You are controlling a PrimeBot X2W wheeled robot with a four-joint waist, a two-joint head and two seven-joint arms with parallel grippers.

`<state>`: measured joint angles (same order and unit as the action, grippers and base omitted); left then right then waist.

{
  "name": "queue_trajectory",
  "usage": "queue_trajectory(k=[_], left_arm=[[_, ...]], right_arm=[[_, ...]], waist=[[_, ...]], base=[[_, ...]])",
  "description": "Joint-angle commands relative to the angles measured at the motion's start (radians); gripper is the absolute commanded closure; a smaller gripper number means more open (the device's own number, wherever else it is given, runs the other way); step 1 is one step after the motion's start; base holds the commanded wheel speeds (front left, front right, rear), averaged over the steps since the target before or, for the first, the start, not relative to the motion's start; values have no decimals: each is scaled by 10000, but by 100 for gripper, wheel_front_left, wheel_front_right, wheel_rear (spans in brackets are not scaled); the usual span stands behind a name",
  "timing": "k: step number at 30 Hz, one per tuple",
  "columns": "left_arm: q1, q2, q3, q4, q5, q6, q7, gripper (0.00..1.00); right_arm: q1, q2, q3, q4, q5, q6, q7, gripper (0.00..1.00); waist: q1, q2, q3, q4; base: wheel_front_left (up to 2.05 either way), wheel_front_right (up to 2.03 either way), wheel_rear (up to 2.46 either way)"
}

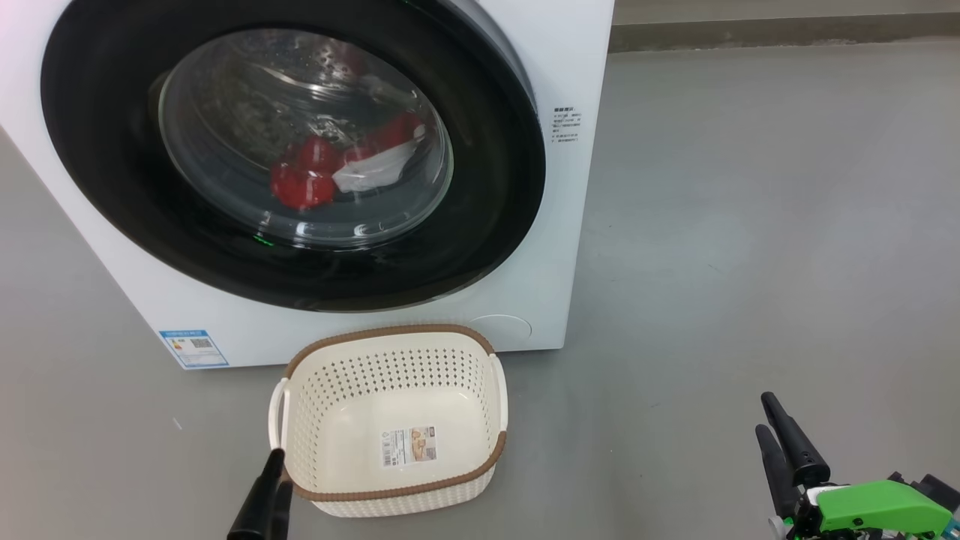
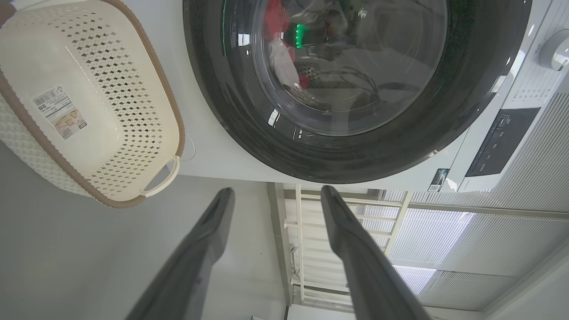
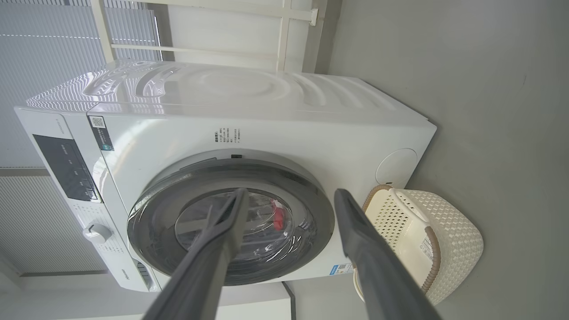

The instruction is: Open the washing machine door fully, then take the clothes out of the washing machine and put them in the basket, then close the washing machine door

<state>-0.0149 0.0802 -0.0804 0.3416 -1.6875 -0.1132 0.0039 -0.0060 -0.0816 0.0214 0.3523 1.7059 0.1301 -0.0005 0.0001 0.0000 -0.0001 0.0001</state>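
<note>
Beyond the tips of our left gripper (image 2: 276, 191), whose two fingers stood spread with nothing between them, the washing machine door (image 2: 231, 111) sat shut against the washing machine (image 2: 209, 155). Our right gripper (image 3: 291, 192) was likewise spread and empty, with the door well ahead of it. The basket (image 3: 453, 240) stood off to one side of its fingers, on the floor just before the machine. The clothes (image 1: 304, 180) lay inside the drum, behind the glass. We judged the door stiff, glossy and likely slippery on its face, so a finger should hook its rim. A grey lip at the edge nearest the small printed notice (image 1: 566, 124) may have been the pull recess, though we could not tell. The clothes looked soft and light, best pinched at a raised fold.
</note>
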Motion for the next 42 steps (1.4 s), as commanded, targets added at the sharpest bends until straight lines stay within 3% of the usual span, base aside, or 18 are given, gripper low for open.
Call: queue_trajectory(k=[1,19,42], left_arm=[[-494,106,-29,-259,205,-16,-125,0],[-817,72,-177,-667,2219,321,-567,0],[-1285,71,-568,-856,6138,747,-1117,0]], right_arm=[[-545,-85,111,-301,-253,1,-106,0],[-927,-46,400,-364,-1603,2,-529,0],[-1370,82,446,-487,-5419,3,-942,0]], waist=[[0,0,2,0],[0,0,2,1],[-1,0,-8,0]], base=[[0,0,0],[0,0,0],[0,0,0]])
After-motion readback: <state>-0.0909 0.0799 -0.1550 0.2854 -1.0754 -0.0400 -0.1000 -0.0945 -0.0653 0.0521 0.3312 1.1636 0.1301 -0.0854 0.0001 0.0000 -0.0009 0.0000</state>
